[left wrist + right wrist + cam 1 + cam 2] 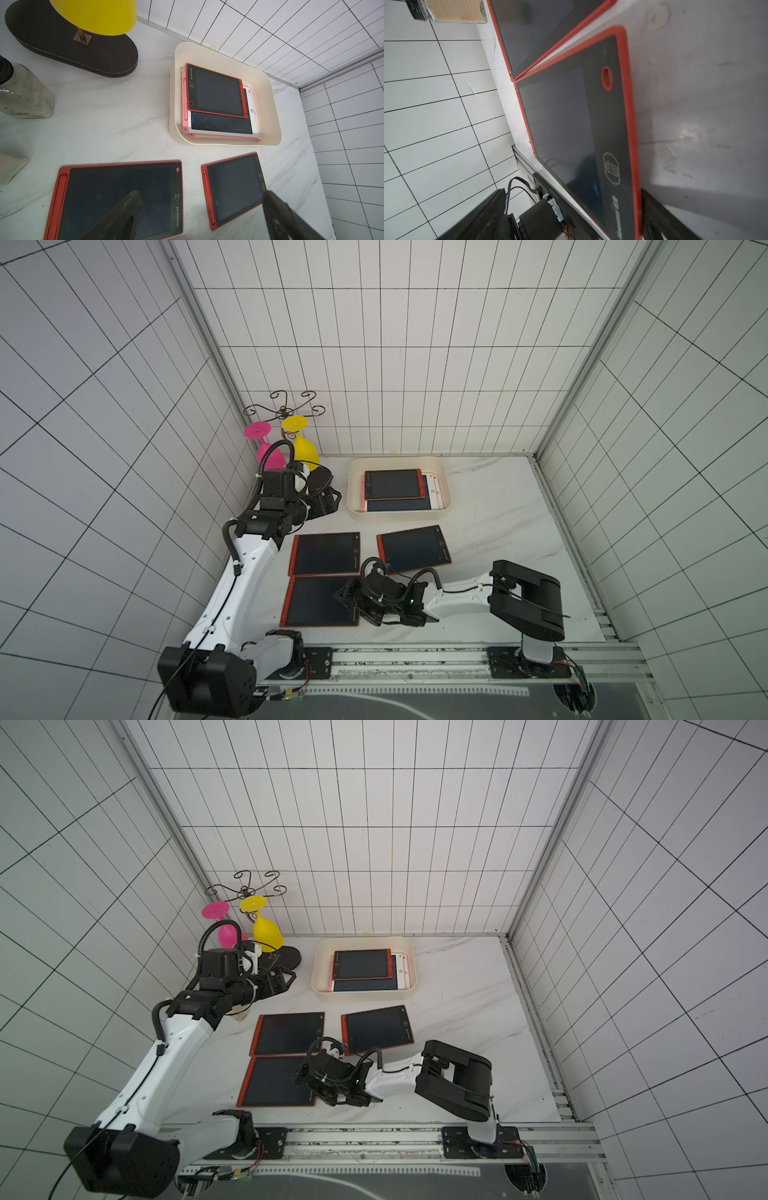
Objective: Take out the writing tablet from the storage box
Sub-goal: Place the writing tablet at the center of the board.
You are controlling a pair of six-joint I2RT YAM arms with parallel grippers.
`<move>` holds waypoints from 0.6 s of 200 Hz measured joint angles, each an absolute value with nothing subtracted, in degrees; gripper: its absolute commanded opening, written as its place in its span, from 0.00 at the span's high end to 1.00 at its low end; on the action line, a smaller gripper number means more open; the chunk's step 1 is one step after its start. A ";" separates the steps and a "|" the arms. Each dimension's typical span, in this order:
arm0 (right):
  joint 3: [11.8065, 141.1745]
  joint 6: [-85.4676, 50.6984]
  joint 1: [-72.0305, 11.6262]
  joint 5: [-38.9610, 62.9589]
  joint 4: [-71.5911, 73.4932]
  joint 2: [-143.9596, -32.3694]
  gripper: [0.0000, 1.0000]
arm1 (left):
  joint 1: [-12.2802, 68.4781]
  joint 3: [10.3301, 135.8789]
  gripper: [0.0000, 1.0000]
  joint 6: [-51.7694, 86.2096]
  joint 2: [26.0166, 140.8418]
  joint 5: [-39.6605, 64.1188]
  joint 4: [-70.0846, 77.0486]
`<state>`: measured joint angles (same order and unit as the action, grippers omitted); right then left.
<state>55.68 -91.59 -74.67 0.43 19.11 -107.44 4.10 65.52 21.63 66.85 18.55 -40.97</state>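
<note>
While the left hand [329,501] hangs with its jaws spread wide and nothing between them, the storage box [354,493] sits on the bench [498,531] just to that hand's right, not touched by it; left wrist view shows both fingers [131,207] far apart above the bench; box wall [268,99] encloses a flat stack; red-framed writing tablet [392,484] on top, partly covering a white tablet [399,505], with pink tablets [184,104] under those; three more red tablets lie out on the bench, in front of the box; one [326,553] near the left hand's forearm side, one [413,549] just beyond the right hand, one [313,601] under the right hand; right hand [353,598] is low over that near tablet's right edge, turned sideways; right wrist view shows its jaws wide, tablet [581,124] lying flat between them, not clamped; contact with a finger cannot be told; yellow goblet [305,452] and pink goblet [266,448] sit bowl-down just behind the left hand.
</note>
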 measured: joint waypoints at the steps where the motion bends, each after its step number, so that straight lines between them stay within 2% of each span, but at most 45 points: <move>1: 55.70 -91.61 -74.67 0.36 18.94 -107.37 0.02 | 4.10 65.52 0.09 21.63 66.85 18.55 -40.97; 70: 58.96 -87.57 -74.67 -4.49 7.94 -105.60 0.02 | 4.01 65.52 0.09 22.09 66.85 18.50 -40.97; 120: 58.98 -82.00 -72.69 -9.15 3.33 -98.41 0.02 | 4.01 65.67 0.09 22.31 67.07 17.58 -40.97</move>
<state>58.98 -82.00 -72.69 -9.15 3.33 -98.41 4.01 65.67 22.31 67.07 17.58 -40.97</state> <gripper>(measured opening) 0.984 0.912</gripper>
